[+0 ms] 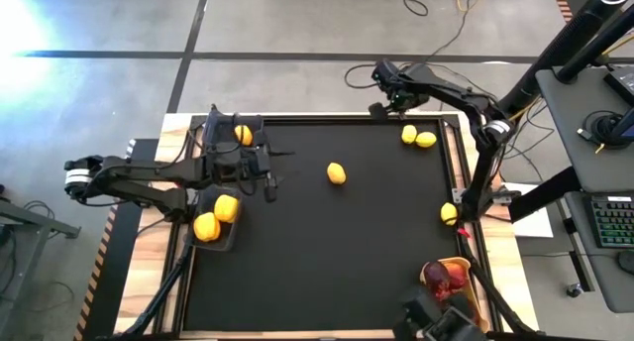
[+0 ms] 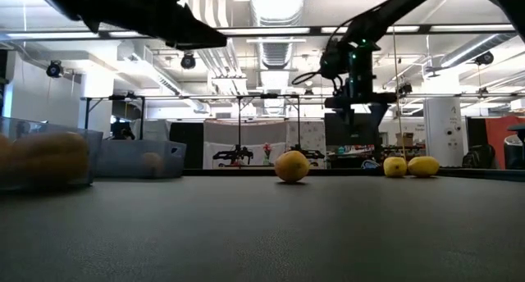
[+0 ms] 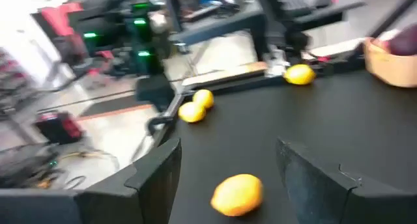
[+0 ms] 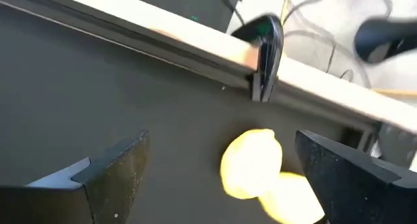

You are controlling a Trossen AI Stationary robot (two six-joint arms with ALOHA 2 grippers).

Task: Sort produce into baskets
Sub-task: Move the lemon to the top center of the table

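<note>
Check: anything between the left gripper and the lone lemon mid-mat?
Nothing. In the high view, only bare black mat separates the left gripper from the lemon; the left wrist view agrees.

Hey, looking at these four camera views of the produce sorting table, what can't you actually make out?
- Tan oblong tray, high view: dark red fruit inside; count unclear, an arm covers part.
- Near dark grey rectangular bin, low view: yellow pieces are a blur behind its wall, cut by the frame edge.
- Yellow lemon pair, right wrist view: motion blur merges them; one runs off the edge.
- Far dark bin, high view: left arm hides most.
</note>
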